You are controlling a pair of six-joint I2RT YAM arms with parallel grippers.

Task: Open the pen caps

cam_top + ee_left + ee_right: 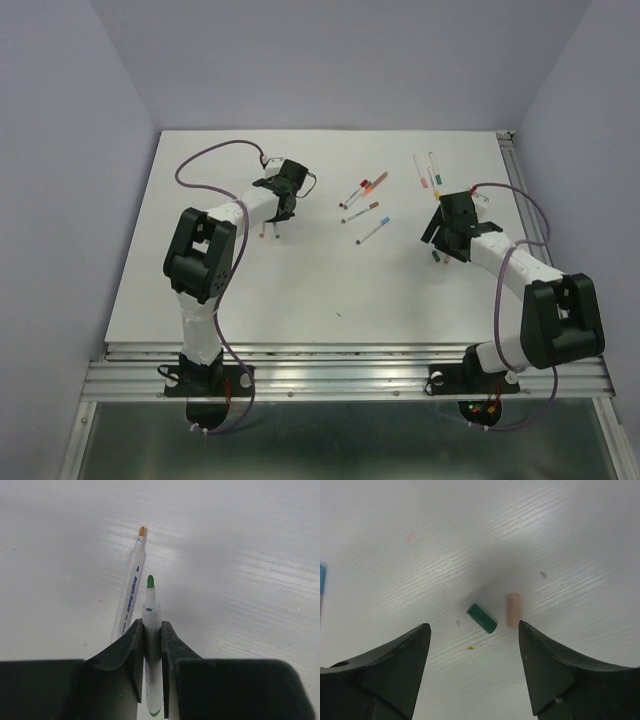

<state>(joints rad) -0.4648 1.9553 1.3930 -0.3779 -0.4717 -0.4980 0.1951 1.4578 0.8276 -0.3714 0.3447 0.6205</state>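
From above, you are seeing the left hand (pixel 273 215) reaching over the white table (pixel 250 300) with one pen in its fingers and another lying beside it, while the right hand (pixel 440 240) is hovering over the right side with two tiny specks just beside it. A loose group of pens (pixel 365 205) is lying in the middle of the table, about five of them, though the overlap is making an exact count hard. Three more pens (pixel 428 170) are lying side by side toward the far right corner. In the left wrist view, the fingers are pressing together on one white barrel, the green-tipped pen (pixel 151 605). It is pointing away from the camera with its bare green nib showing and no cap on that end. Just beside it on the left, the orange-tipped pen (pixel 129 595) is lying on the table, also with its nib bare. Blue script is running along its barrel and seems to read "Acrylic marker"; the smaller print is proving too small to read. In the right wrist view, the fingers are standing wide apart and gripping nothing. Two caps are lying on the table between them, close together but not touching: one green cap (pixel 482 618) and one pale pink cap (pixel 513 610). A blue pen end (pixel 321 577) is peeking in at the left edge.
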